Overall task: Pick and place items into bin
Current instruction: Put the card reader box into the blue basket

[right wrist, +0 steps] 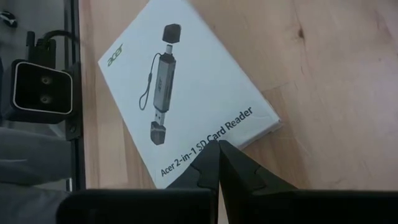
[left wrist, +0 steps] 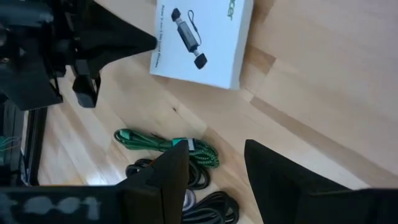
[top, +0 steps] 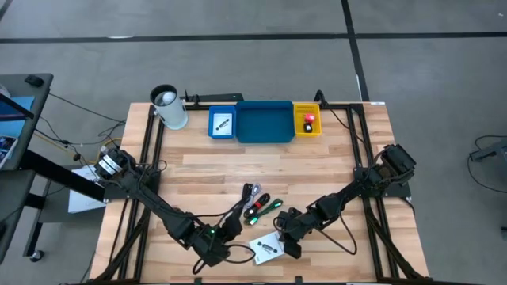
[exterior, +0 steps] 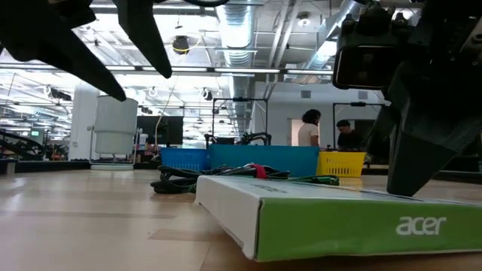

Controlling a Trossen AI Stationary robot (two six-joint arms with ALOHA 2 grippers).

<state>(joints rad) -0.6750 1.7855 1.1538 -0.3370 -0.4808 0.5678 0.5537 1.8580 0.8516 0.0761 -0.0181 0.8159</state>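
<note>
**Both grippers low at the near edge, white packet between them**

Your right gripper (right wrist: 217,163) sits with its jaws pressed together, nothing between them, and the tips rest just at the printed edge of the white packet (right wrist: 186,96). Ahead of those closed jaws the packet lies flat on the table (top: 333,170), its picture of a card reader facing up.

Your left gripper (left wrist: 214,177) has its jaws spread apart and holds nothing. Through the gap between them you see the green cable (left wrist: 165,144) and, next to it, the black cables (left wrist: 196,186), bunched together on the wood. The packet lies farther out past the left jaws, beyond the cables.

From above, the packet (top: 267,249) lies between the two grippers, with the cable bundle (top: 257,206) just beyond them.

The wide blue tray (top: 264,123) stands well apart from both sets of jaws at the far edge. The small blue tray (top: 223,124) beside it holds a white packet; the small yellow tray (top: 307,120) holds a red block (top: 309,119).
</note>
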